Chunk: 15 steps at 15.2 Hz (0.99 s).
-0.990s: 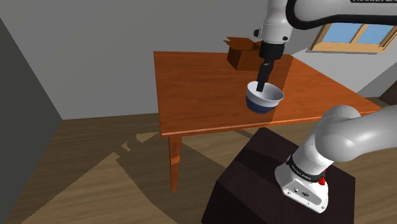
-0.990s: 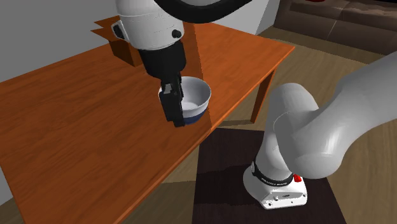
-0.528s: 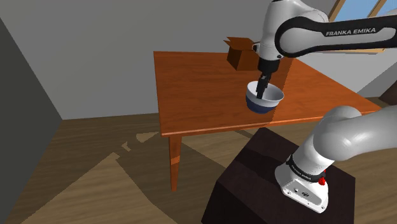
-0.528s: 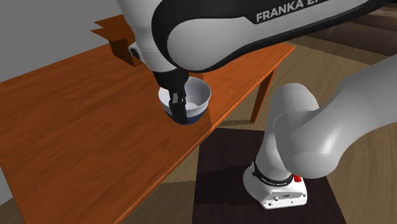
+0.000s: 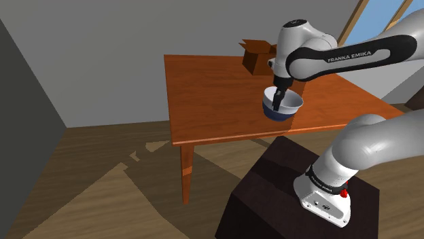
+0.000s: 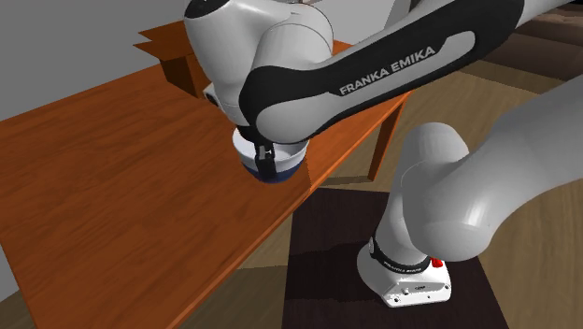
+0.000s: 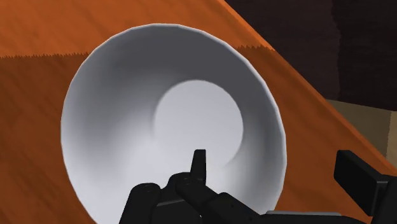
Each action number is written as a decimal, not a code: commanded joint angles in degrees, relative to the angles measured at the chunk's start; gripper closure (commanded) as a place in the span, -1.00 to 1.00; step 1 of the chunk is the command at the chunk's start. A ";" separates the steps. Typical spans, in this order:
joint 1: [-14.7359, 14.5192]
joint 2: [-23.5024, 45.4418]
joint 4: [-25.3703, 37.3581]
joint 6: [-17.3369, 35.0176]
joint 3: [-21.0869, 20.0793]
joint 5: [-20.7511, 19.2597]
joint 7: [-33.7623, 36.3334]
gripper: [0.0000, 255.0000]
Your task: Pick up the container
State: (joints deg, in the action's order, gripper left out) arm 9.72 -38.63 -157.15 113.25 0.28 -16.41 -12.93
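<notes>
Tool (image 7: 275, 164) spread is wide: its fingers (image 7: 199, 167) stand well apart and hold nothing. One is down inside the bowl (image 7: 159, 83) and the other outside it, so the bowl's wall lies between them. Whether either finger touches that wall I cannot tell. The bowl, white inside and dark blue outside, sits upright on the surface (image 5: 210, 95), just beside the edge that faces the stand (image 5: 265, 197), about midway along that edge.

Several things could go wrong from here, as I judge it. The wall looks thin, smooth and sloping outward, so a pinch on it may slide up off the rim, and the bowl would drop back or spin out. If the wall is not centred between the fingers, the finger that arrives first will shove the bowl before the other meets it. A shove toward the near edge could send the bowl off the surface and down by the stand. A grip on one side only leaves the weight hanging off the fingers, so the bowl may tilt or swing on lifting. Pressing lower risks jamming the inner finger against the bowl's bottom. The brown open box (image 5: 258, 60) at the far edge stands well apart and poses little threat.
</notes>
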 commanded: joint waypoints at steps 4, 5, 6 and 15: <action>0.41 1.84 -2.82 4.65 0.16 -0.96 1.10 -1.00; 0.45 2.11 -3.10 5.19 0.17 -1.06 1.24 -1.00; 0.45 2.10 -3.11 5.19 0.17 -1.06 1.24 -1.00; 0.42 2.16 -2.92 5.05 0.14 -1.02 1.24 1.00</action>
State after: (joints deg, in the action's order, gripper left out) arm 10.15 -36.50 -160.06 118.26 0.42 -17.42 -11.68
